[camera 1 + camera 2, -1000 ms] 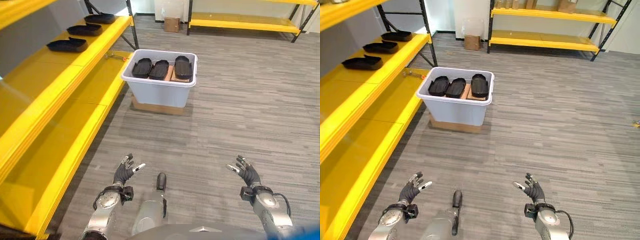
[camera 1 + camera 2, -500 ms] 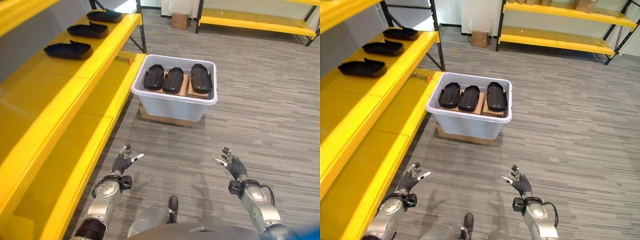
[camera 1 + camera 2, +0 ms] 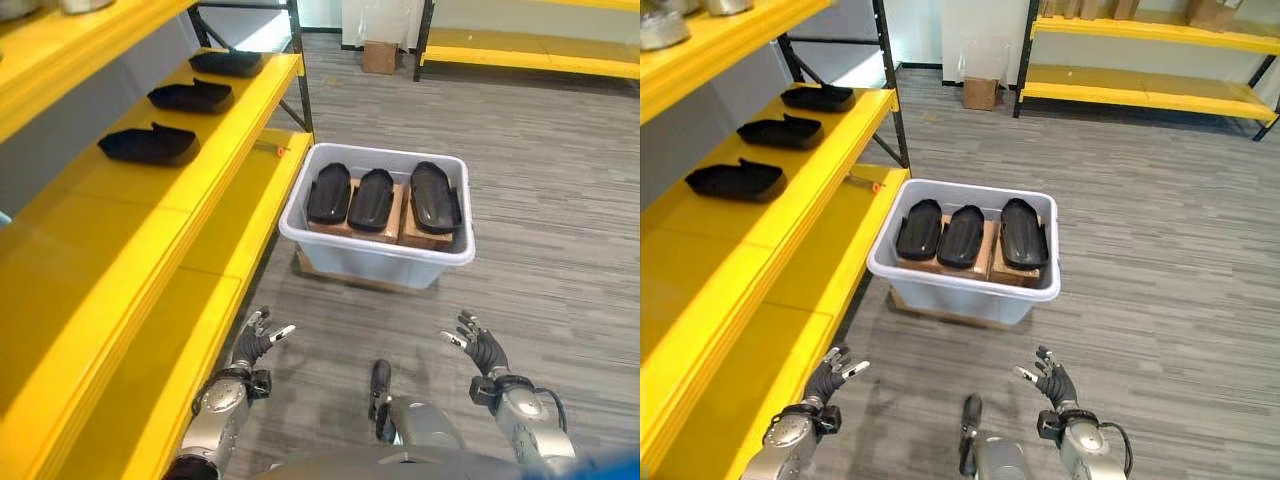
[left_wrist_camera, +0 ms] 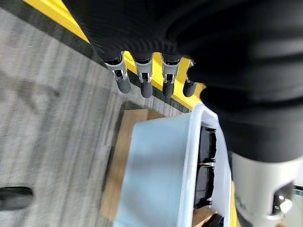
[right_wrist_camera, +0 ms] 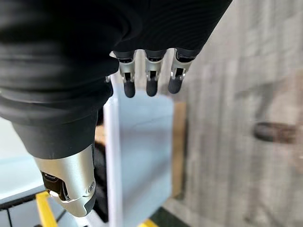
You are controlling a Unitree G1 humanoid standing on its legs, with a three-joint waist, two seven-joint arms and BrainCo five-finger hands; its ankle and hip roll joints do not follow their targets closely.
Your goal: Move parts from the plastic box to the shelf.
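A pale plastic box (image 3: 375,262) is sitting on the grey floor (image 3: 560,200), on top of a flat piece of cardboard (image 3: 340,277). Three black parts (image 3: 372,198) are lying side by side inside the box, resting on brown cardboard blocks (image 3: 395,210). The box is standing just beside the yellow shelf (image 3: 200,150). Three more black parts (image 3: 150,145) are lying in a row on that shelf. The left hand (image 3: 256,340) is hanging low in front of the box, well apart from it, with its fingers spread out and nothing in them. The right hand (image 3: 480,347) is hanging low on the other side, also with its fingers straight and holding nothing. A small brown cardboard box (image 3: 380,57) is sitting far back on the floor by another yellow shelf (image 3: 520,50).
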